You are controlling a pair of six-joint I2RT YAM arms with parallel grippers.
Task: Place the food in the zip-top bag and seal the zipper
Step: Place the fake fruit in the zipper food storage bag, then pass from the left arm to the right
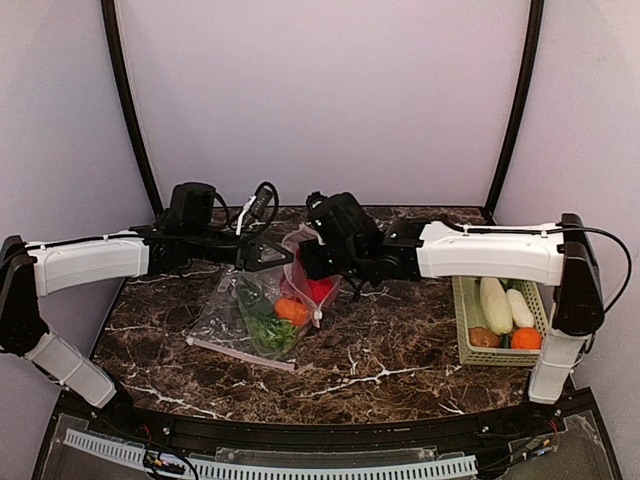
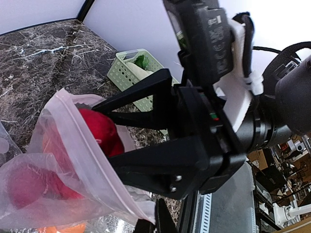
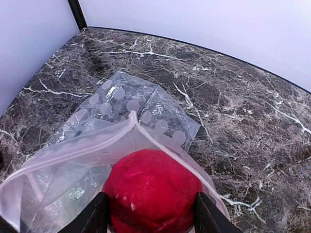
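You are in the loading step. The right fingers [image 3: 99, 216] stand partly apart, clamped on either side of a round red toy apple [image 3: 153, 189]. They hold it right in the mouth of the clear white-dotted zip-top bag [image 1: 298, 243], at the middle of the top view. The left fingers [image 1: 268, 256] are pressed together, and by the look of it they pinch the bag's mouth edge and hold it up and open. The bag's body trails down onto the dark marbled surface [image 1: 400, 350], with an orange toy fruit [image 1: 291, 309] and leafy greens [image 1: 268, 332] already inside.

The narrow pinkish zipper strip [image 3: 82, 147] arches over the apple, unsealed. A second, like-looking dotted bag [image 3: 121, 99] lies flat beyond it; leave that one alone.

Next, push the apple deeper past the strip before you spread the right fingers, so it drops inside and does not roll out. Keep the left pinch firm meanwhile. More food waits in the pale green slotted basket [image 1: 463, 320] at the right of the top view, among it a white radish [image 1: 495, 305]. Sealing comes later.
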